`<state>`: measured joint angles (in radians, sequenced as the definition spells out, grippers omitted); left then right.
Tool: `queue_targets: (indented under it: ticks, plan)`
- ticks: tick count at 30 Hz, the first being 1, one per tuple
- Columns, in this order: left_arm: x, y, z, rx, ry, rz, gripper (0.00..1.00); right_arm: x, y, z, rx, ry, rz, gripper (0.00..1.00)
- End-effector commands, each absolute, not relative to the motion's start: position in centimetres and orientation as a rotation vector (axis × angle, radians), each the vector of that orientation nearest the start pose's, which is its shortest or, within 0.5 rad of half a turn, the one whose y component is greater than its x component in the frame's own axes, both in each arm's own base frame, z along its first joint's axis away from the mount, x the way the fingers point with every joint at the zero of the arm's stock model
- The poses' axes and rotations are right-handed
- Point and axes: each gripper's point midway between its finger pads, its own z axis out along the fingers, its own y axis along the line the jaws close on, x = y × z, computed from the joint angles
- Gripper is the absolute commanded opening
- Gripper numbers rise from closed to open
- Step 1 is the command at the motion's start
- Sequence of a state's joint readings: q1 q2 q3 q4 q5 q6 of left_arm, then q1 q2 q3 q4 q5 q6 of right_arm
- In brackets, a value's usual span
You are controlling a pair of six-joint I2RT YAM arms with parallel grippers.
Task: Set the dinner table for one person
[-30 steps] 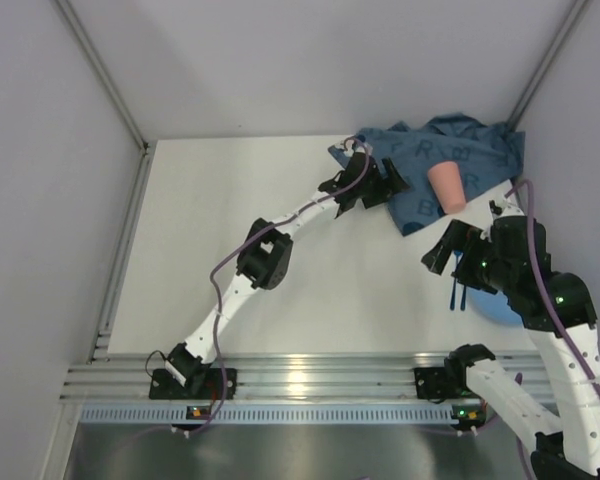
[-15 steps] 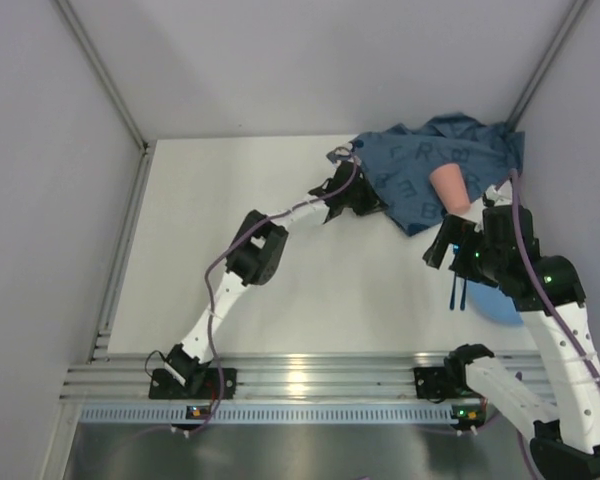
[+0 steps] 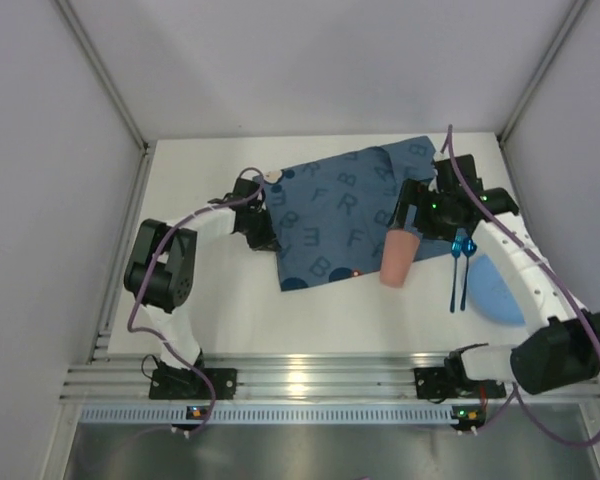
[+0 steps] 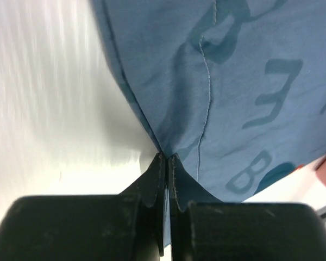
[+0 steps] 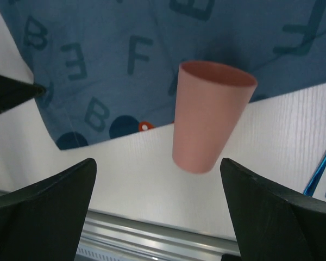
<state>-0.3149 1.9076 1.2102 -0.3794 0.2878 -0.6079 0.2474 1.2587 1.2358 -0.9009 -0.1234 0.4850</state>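
**Dinner table, one setting, part laid; two arms on the cloth.**

Large matte white tabletop (image 3: 205,290) spans the floor between the grey walls (image 3: 50,150). The dark blue letter-printed cloth placemat (image 3: 340,210) lies spread and skewed across its middle and right.
- Legible print: F, R, B, E.
- Left gripper (image 4: 165,159): pinched tight on the placemat's left edge.
- Right gripper (image 5: 157,166): spread wide, holding nothing, above the pink tapered plastic cup (image 5: 209,117).
- Cup: on its side, base on bare table just beside the cloth's near edge.
- Two thin blue utensils (image 3: 458,272): right of the cup, beside a pale blue dish (image 3: 495,292) partly under the right arm.
- Open room: bare table to the left and towards the aluminium rail (image 3: 310,380).
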Motion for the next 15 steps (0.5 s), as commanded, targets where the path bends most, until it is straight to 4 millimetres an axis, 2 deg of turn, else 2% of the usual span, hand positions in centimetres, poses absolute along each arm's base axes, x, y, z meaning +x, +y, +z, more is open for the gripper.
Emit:
queue_targets:
  ticks: [1, 2, 3, 4, 6, 11, 14, 15]
  plan:
    - [32.9, -18.0, 3.5, -0.173, 2.786, -0.603, 0.00, 32.3, 13.1, 20.2, 0.173, 2.497, 0.453, 0.97]
    - [32.0, -17.6, 3.5, -0.180, 2.793, -0.598, 0.00, 32.4, 13.1, 19.3, 0.174, 2.535, 0.433, 0.96]
    - [31.6, -17.4, 3.4, -0.182, 2.799, -0.595, 0.00, 32.6, 13.3, 17.4, 0.174, 2.599, 0.398, 0.95]
    - [31.2, -17.5, 3.5, -0.175, 2.804, -0.610, 0.00, 32.6, 13.3, 16.7, 0.169, 2.624, 0.367, 0.94]
    - [30.4, -17.0, 3.5, -0.163, 2.814, -0.590, 0.00, 31.9, 13.2, 14.4, 0.183, 2.700, 0.321, 0.94]
    - [30.5, -14.2, 3.5, -0.171, 2.819, -0.455, 0.00, 30.9, 12.9, 12.1, 0.174, 2.736, 0.300, 0.94]
    - [31.0, -11.9, 3.5, -0.224, 2.820, -0.395, 0.00, 30.1, 13.4, 11.2, 0.142, 2.747, 0.344, 0.94]
    - [31.3, -10.4, 3.4, -0.266, 2.818, -0.358, 0.00, 29.7, 13.5, 10.7, 0.139, 2.766, 0.351, 0.94]
